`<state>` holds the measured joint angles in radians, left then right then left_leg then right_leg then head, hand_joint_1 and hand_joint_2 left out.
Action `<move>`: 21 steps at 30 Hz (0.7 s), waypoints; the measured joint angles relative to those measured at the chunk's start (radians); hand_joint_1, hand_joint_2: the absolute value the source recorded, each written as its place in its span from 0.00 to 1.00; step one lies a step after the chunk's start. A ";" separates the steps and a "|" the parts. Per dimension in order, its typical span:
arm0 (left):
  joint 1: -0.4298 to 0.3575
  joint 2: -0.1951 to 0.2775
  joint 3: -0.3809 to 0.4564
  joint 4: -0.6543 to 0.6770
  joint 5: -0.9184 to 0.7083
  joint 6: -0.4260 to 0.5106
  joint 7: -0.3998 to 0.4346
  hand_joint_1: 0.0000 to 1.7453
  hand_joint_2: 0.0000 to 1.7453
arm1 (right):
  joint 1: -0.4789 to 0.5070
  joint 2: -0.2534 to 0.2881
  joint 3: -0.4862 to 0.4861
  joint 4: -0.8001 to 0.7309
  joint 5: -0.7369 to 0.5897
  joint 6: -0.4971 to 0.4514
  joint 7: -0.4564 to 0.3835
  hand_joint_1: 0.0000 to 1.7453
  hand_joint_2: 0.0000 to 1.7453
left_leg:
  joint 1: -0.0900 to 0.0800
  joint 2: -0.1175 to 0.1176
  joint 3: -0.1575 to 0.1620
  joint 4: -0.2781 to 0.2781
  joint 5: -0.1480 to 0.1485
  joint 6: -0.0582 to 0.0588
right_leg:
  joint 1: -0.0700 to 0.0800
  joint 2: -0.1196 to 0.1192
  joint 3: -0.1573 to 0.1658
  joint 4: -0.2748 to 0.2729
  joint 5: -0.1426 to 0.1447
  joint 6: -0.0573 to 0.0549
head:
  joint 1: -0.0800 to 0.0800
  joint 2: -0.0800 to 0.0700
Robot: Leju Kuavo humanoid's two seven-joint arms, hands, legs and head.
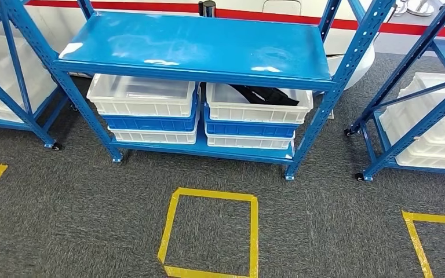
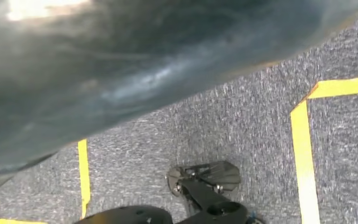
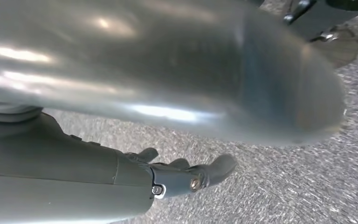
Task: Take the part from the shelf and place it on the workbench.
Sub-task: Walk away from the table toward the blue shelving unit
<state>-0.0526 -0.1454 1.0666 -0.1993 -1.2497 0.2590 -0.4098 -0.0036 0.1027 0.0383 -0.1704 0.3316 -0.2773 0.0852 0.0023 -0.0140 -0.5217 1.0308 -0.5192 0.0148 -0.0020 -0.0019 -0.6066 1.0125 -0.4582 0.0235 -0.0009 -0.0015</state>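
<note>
Item: black elongated part (image 1: 265,94), lying in the upper white plastic bin (image 1: 258,105) on the right of the lower tier of the blue steel shelf (image 1: 197,47). Long axis runs slantwise across the bin, one end toward its back left, the other toward its front right rim.

Right hand (image 3: 186,175): hangs low over grey carpet (image 1: 81,214), fingers loosely apart, holding nothing. Left hand: state cannot be told.

Relation: part lies ahead and slightly right of centre, so the right hand is judged nearer.

Obstructions: the shelf's top deck overhangs the bin, so reach likely goes in under it from the front. Adjacent: matching white bin (image 1: 142,95) at left; yellow tape square (image 1: 210,234) on the floor.
</note>
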 joint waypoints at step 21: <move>0.002 0.002 0.000 0.000 -0.001 0.001 0.000 0.00 0.00 | -0.006 -0.001 0.000 0.001 0.001 0.000 -0.001 0.00 0.00 | 0.012 0.006 -0.070 0.014 0.045 0.017 | -0.012 0.009 0.020 0.180 -0.120 0.013 | -0.003 0.000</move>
<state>-0.0510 -0.1438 1.0666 -0.1991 -1.2509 0.2603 -0.4097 -0.0094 0.1021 0.0386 -0.1694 0.3330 -0.2773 0.0844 0.0144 -0.0083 -0.5916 1.0452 -0.4741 0.0320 -0.0141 0.0071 -0.5867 1.1923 -0.5778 0.0369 -0.0037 -0.0015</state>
